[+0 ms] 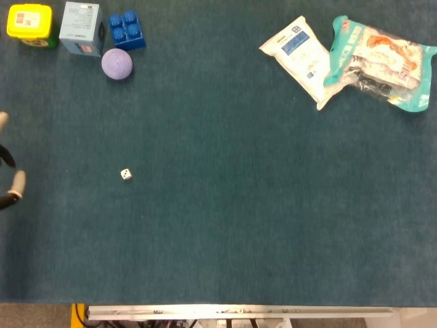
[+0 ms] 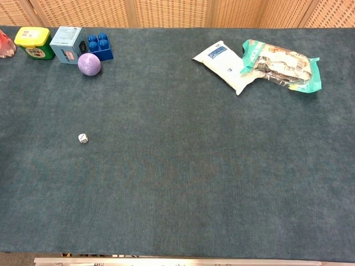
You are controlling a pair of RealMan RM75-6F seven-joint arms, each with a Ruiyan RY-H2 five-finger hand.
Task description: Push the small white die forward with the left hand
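I have the small white die (image 1: 126,175) lying alone on the dark green surface (image 1: 225,225), in its left half, about midway between far and near edges. My left hand (image 1: 9,179) only shows in the head view as a few fingertips (image 1: 20,182) poking in at the left edge, level with the die but well apart from it. Those tips look spaced out from one another and carry nothing, though most of the hand is out of frame. The right hand shows in neither view.

For containers, I see a yellow-lidded box (image 1: 29,22) in the far left corner, lid on, so its contents are hidden. Just beside it stands a pale blue carton (image 1: 80,27), closed as well. A blue building block (image 1: 126,29) sits next to the carton, with a purple ball (image 1: 117,64) just in front of the two. Toward the far right corner, a white pouch (image 1: 299,55) and a teal snack bag (image 1: 379,62) lie flat, overlapping at one edge, both sealed.

Ahead of the die, bare felt runs up toward the ball and block. The near edge shows a metal rail (image 1: 239,312).
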